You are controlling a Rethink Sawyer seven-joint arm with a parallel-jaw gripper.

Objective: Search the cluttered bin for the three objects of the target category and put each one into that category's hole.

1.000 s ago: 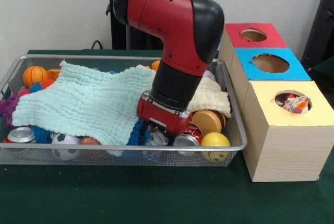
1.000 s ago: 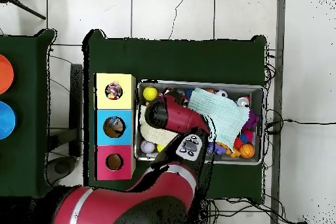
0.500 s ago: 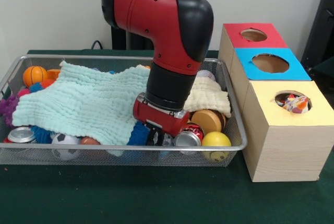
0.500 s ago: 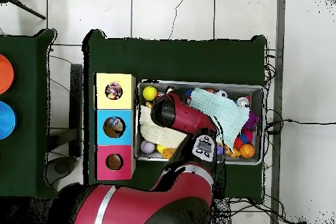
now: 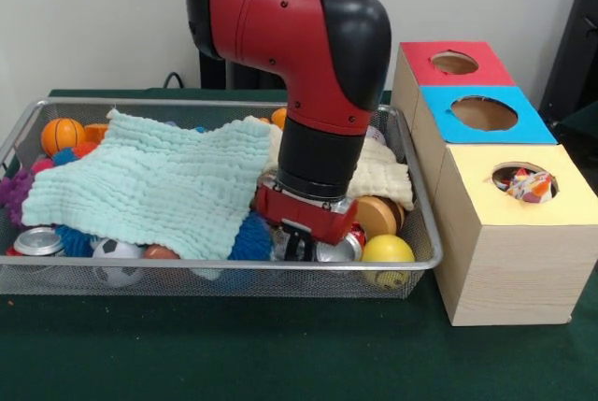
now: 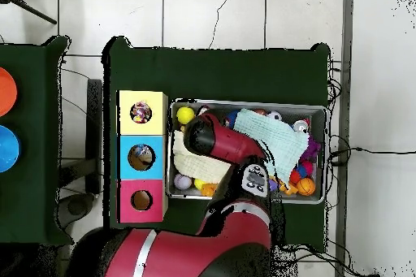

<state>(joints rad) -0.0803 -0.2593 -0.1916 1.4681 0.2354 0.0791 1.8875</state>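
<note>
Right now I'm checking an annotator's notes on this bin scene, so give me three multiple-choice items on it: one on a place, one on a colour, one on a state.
1. In the front view, where does the yellow ball lie in the wire bin?
A. at the near corner beside the boxes
B. on top of the pale green cloth
C. at the far corner away from the boxes

2. What colour is the top of the box whose hole holds an object?
A. red
B. blue
C. yellow

3. How does the pale green cloth lie?
A. folded in a neat stack
B. spread over other objects
C. hanging outside the bin

Answers: 1 A, the ball sits against the bin's near rim at the end by the boxes. 2 C, a colourful object shows in the yellow box's hole. 3 B, balls and a can peek out along the cloth's edges.
</note>
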